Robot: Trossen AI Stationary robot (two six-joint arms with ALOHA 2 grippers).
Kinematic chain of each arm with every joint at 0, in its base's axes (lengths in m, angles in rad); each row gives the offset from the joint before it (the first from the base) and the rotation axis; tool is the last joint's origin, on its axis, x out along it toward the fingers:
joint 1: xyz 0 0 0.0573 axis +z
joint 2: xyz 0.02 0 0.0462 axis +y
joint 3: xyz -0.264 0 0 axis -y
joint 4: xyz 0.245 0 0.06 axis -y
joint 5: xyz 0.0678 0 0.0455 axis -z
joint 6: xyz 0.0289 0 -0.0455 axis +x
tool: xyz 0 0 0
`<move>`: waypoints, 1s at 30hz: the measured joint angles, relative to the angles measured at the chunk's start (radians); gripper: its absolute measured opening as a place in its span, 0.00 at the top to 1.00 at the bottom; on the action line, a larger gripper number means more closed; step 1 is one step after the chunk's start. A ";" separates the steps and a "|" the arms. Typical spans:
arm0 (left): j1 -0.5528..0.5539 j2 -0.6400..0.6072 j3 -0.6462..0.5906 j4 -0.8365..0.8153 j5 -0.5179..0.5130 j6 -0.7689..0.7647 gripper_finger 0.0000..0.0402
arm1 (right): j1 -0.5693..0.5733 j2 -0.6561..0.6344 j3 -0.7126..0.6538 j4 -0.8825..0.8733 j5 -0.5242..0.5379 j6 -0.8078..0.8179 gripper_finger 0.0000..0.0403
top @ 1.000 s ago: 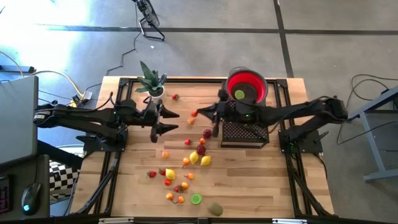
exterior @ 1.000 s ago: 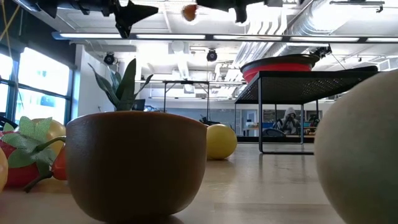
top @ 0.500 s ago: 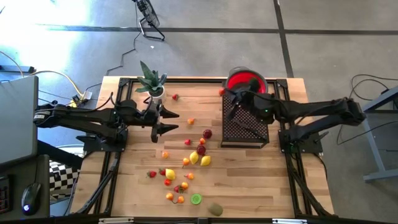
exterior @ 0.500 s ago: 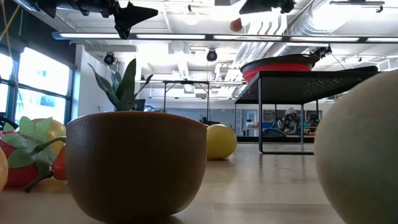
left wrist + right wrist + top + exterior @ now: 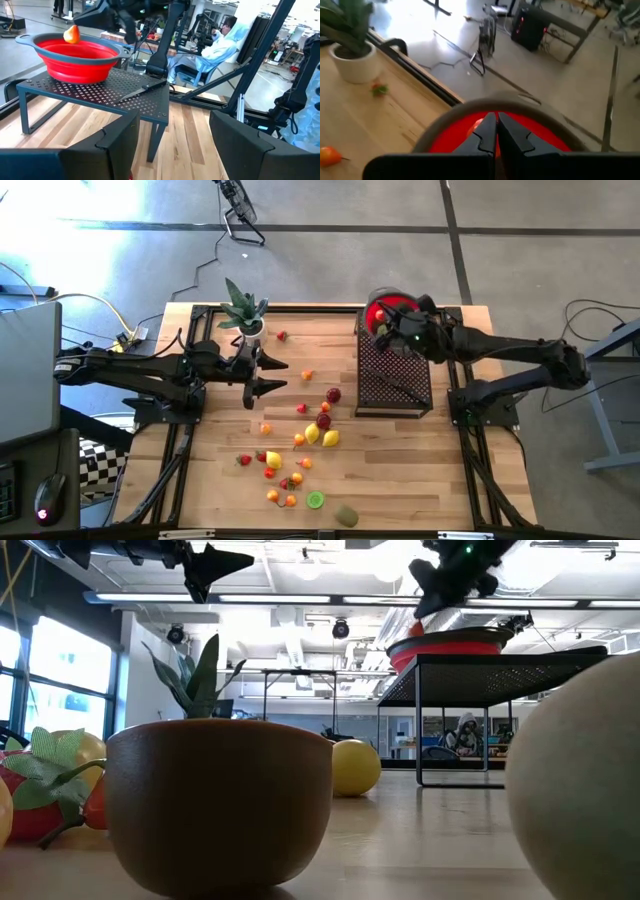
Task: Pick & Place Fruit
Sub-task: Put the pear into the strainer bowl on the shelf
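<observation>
Nearest the front edge of the pale wooden surface (image 5: 400, 470) lies the scatter of small toy fruits (image 5: 300, 442), red, orange, yellow and green, loose and apart, seemingly so each can be taken singly. Further back on the left, the left pincer (image 5: 262, 374) hangs above the boards with its fingers spread and nothing between them, apparently waiting its turn. Beyond, on the right, the black perforated metal stand (image 5: 394, 380) raises the red collapsible bowl (image 5: 75, 57) clear of the boards. Over that bowl the right pincer (image 5: 496, 134) has its fingers pressed together; a small orange-red fruit (image 5: 71, 34) shows just above the rim, probably the piece being delivered.
</observation>
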 joint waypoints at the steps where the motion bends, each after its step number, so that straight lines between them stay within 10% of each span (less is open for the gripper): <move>1: 0.000 0.000 0.000 0.000 0.000 0.000 0.41 | -0.016 0.000 0.000 -0.008 -0.011 0.002 0.99; 30: 0.000 0.000 0.000 0.000 0.003 0.000 0.41 | -0.213 0.102 0.000 -0.200 -0.213 0.181 0.99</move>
